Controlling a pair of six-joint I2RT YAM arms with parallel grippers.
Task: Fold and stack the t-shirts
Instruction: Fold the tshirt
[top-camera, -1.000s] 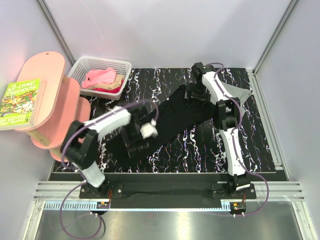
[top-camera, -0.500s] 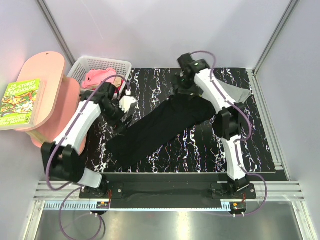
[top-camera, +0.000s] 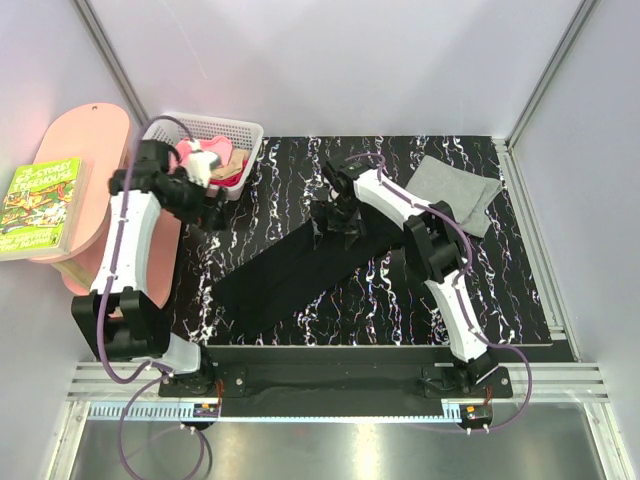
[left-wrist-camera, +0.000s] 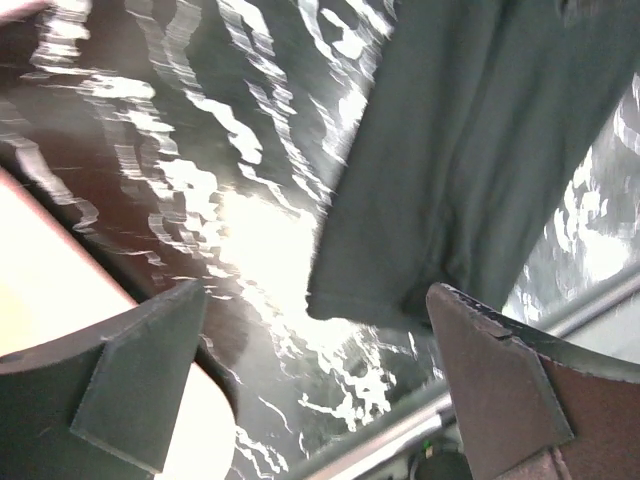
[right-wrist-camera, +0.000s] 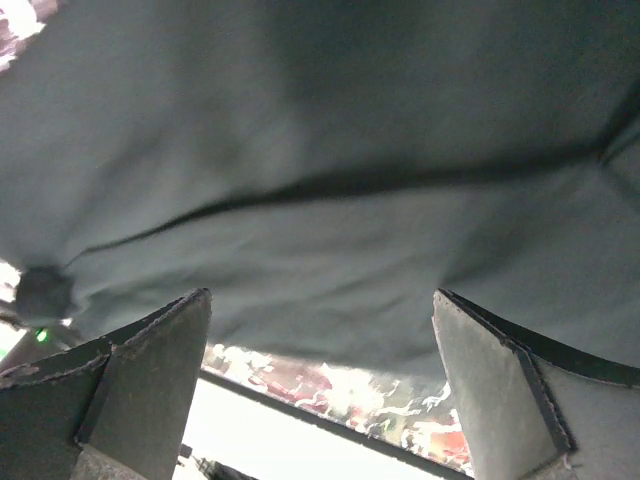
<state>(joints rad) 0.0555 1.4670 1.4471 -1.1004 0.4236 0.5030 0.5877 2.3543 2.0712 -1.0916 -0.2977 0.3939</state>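
A black t-shirt (top-camera: 300, 262), folded into a long band, lies on the black, white-veined marbled bench (top-camera: 500, 290), its long axis running from near left to far right. Only the overhead view takes in its whole length, along with a folded light grey t-shirt (top-camera: 455, 188) at the far right corner and a white plastic basket (top-camera: 240, 127) of pink, tan and red shirts (top-camera: 236, 170) at far left. The right wrist view shows mostly creased dark cloth between the wide-spread fingers of the right hand (top-camera: 335, 228). The left hand (top-camera: 208, 208), equally wide and empty, hovers beside the basket, its camera catching the band's near end.
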